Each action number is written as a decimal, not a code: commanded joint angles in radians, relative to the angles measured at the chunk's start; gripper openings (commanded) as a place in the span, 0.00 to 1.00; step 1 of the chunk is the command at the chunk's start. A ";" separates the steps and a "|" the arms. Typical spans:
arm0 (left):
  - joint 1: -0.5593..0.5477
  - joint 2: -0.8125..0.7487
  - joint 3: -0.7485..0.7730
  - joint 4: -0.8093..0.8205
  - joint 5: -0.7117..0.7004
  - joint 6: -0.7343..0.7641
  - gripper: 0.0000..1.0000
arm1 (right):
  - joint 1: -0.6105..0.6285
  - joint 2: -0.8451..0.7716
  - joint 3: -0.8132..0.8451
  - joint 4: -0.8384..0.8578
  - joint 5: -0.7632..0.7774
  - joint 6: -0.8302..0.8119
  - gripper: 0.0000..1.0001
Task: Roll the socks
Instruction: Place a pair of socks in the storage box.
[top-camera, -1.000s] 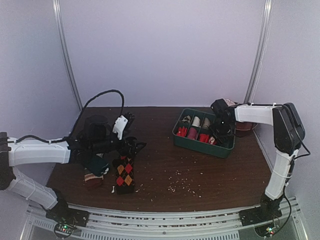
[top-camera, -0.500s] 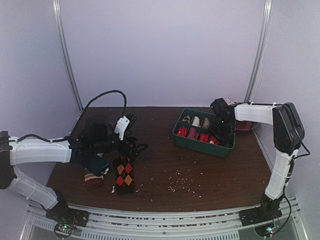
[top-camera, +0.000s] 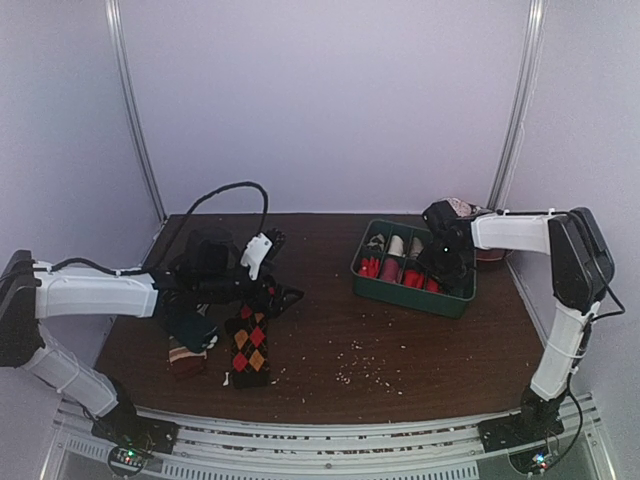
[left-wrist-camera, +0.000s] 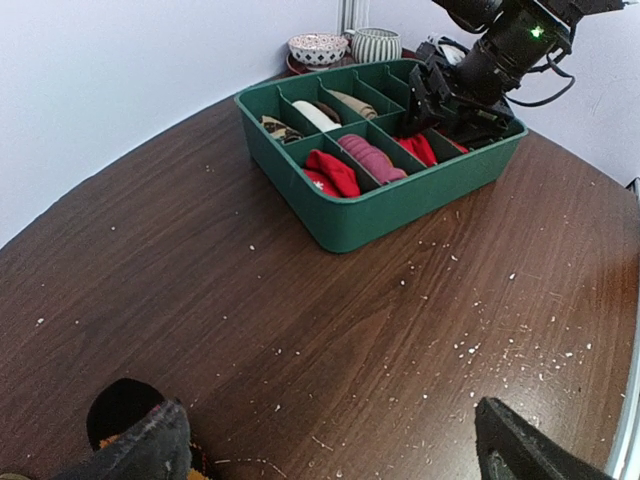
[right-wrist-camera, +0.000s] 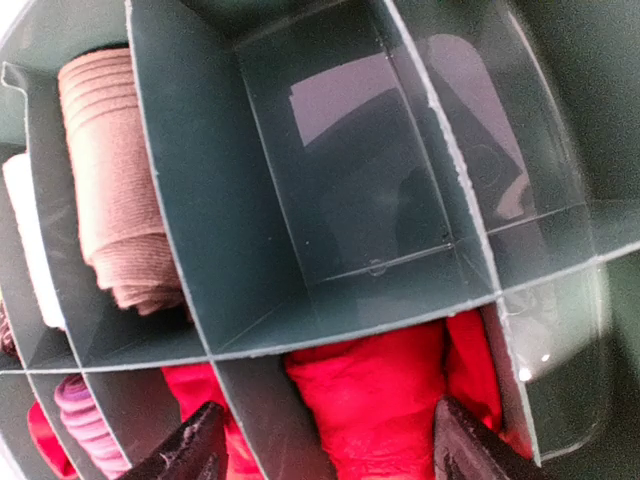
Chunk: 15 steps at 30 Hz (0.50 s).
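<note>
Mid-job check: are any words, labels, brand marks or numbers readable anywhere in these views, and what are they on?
None: no readable text in any view.
The green tray, the rolled socks in it and the argyle sock: colours and pattern only, no lettering.
The patterned bowl and the striped cup: decoration, no words.
The boards at the arm bases: too small to read.
</note>
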 joint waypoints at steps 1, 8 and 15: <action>0.003 0.004 0.041 0.014 -0.023 -0.002 0.98 | 0.000 -0.032 -0.047 -0.044 0.074 -0.025 0.70; 0.003 -0.031 0.042 0.035 -0.192 -0.050 0.98 | 0.074 -0.156 -0.065 -0.019 0.180 -0.098 0.70; 0.004 -0.022 0.087 -0.033 -0.348 -0.090 0.98 | 0.154 -0.292 -0.081 0.072 0.210 -0.237 0.70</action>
